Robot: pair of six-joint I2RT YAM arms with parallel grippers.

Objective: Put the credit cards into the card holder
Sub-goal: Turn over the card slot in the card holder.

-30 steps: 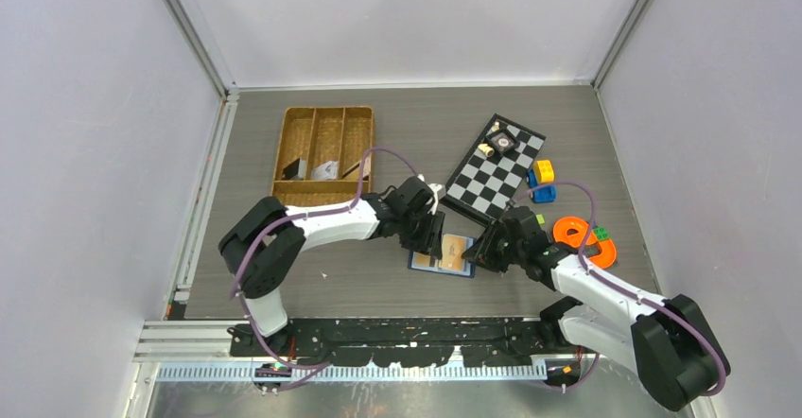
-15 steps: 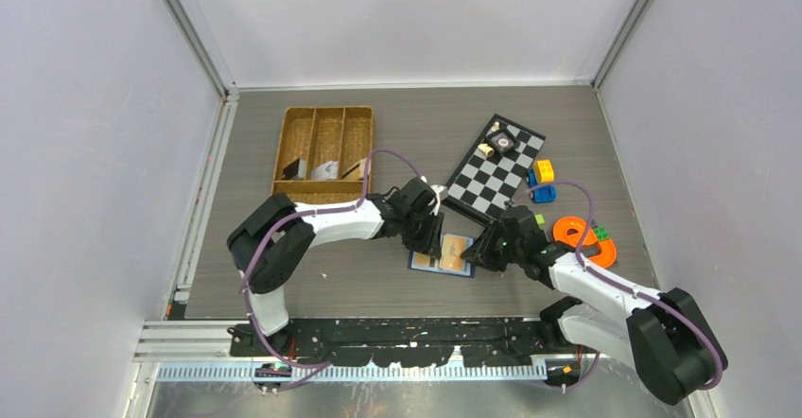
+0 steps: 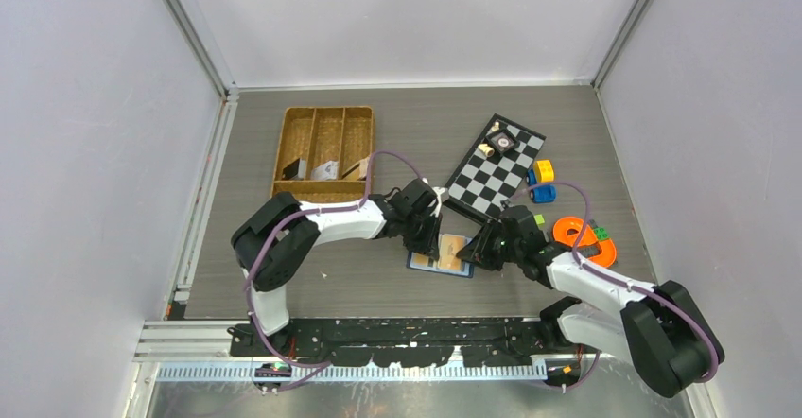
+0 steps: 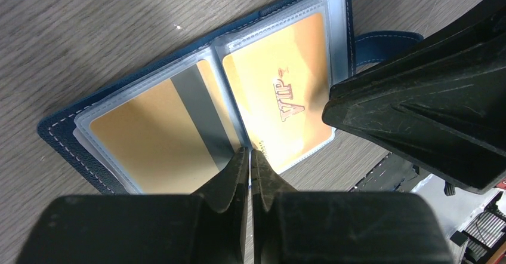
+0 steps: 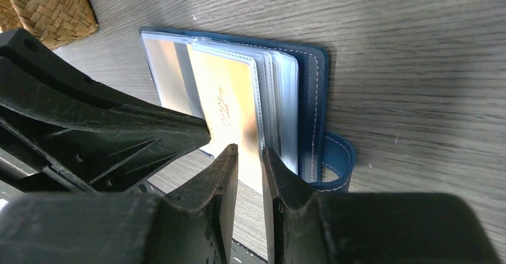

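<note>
The left gripper [image 4: 249,154] has its black jaws pressed together with only a hairline between them. Their tips sit at the near end of the centre fold of the open card holder, and I cannot tell whether a sliver of plastic is caught there. The right gripper [image 5: 247,154] holds its jaws slightly apart, closed over the near edge of a clear plastic leaf. That leaf carries an orange-gold rectangular card printed "VIP" [image 4: 280,91]. Beside it, across the fold, a second orange-gold card with a dark stripe [image 4: 156,137] lies in its own clear pocket. Both pockets belong to the navy-blue stitched folding card holder [image 4: 55,134], which lies flat and open with its snap tab [image 4: 388,37] sticking out past the right gripper's side. From above, the holder sits on the grey wood-grain table [image 3: 378,286] between the two grippers, toward the front edge. A black-and-white checkerboard [image 3: 492,177] lies just behind it. A brown wicker compartment tray [image 3: 324,109] is further back on the left, and an orange plastic ring [image 3: 572,232] is off to the right.
</note>
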